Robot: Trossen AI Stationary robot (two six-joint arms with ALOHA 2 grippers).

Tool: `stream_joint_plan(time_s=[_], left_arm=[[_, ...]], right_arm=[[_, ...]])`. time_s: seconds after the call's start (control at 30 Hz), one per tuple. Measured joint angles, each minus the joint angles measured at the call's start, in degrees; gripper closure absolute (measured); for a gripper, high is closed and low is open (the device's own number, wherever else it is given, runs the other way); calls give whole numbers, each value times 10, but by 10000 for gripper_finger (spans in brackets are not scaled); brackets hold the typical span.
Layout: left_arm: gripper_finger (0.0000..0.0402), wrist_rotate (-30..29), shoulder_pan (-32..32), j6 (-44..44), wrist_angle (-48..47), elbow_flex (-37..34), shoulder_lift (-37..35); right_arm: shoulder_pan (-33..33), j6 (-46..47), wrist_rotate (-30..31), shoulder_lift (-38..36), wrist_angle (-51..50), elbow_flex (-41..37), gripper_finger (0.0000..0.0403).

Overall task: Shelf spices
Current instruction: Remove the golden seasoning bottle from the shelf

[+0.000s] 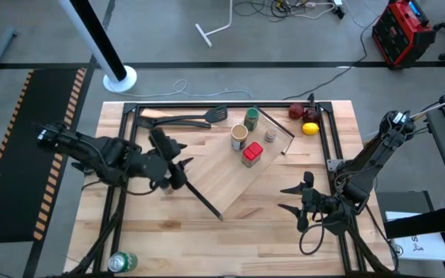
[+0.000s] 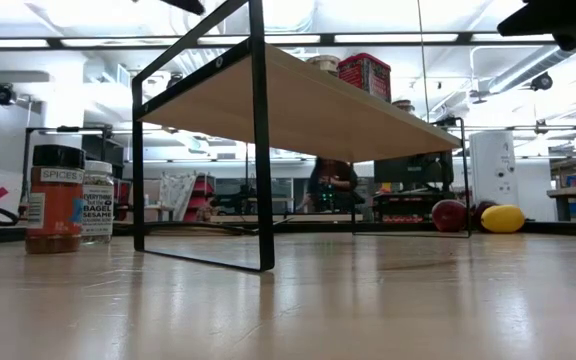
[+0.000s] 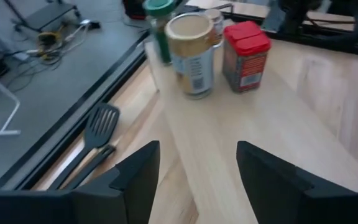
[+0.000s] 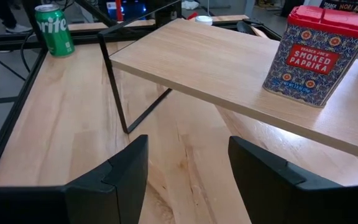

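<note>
The shelf [image 1: 230,181], a pale board on thin black legs, stands slantwise at mid table. Toward its far end stand a green jar [image 1: 251,117], a tan open-top cylinder [image 1: 239,137], a red square tin [image 1: 252,154] and a small shaker [image 1: 270,135]. In the low view a black-capped jar [image 2: 54,198] and a white-capped jar [image 2: 98,200] rest on the table, left of the shelf. My left gripper [image 1: 185,171] is open at the shelf's left side, facing the spices [image 3: 191,53]. My right gripper [image 1: 286,198] is open at the shelf's right side, facing the red tin [image 4: 319,53].
A large black tube frame [image 1: 230,106] runs around the table. Black spatulas [image 1: 191,120] lie at the far left of the shelf. A lemon [image 1: 310,129] and dark red fruit [image 1: 296,111] sit far right. A green can [image 1: 122,261] stands near left.
</note>
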Motion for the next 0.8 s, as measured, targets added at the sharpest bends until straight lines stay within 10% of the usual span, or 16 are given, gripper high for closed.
stream_joint_plan(time_s=[0.8], left_arm=[[162, 237, 169, 129, 121, 81, 147]], right_arm=[[0, 1, 5, 0, -8, -5, 204]])
